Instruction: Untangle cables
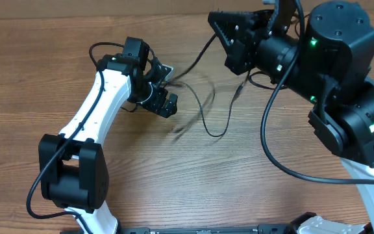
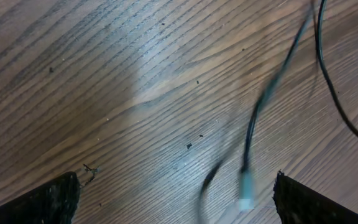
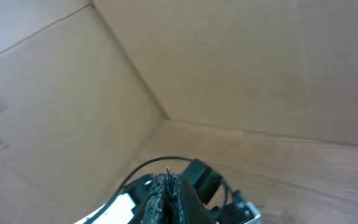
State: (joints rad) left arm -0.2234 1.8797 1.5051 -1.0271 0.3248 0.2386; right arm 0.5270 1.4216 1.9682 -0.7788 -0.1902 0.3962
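Cables [image 2: 248, 140] hanging blurred between spread left fingers [image 2: 48, 202], plug tip [image 2: 245, 200] nearer one finger; right fingers [image 3: 166, 196] pressed together, contents unclear; risk of snatching air or cinching the tangle by closing on a swinging cord.

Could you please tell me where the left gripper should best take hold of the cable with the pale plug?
Probably just behind the pale plug of the cable: the thicker plug would stop the thin cord slipping through. That end sits between the open left gripper's fingers, cord running away up the wrist view, so descend from above, fingers either side. It looks blurred, perhaps swinging.
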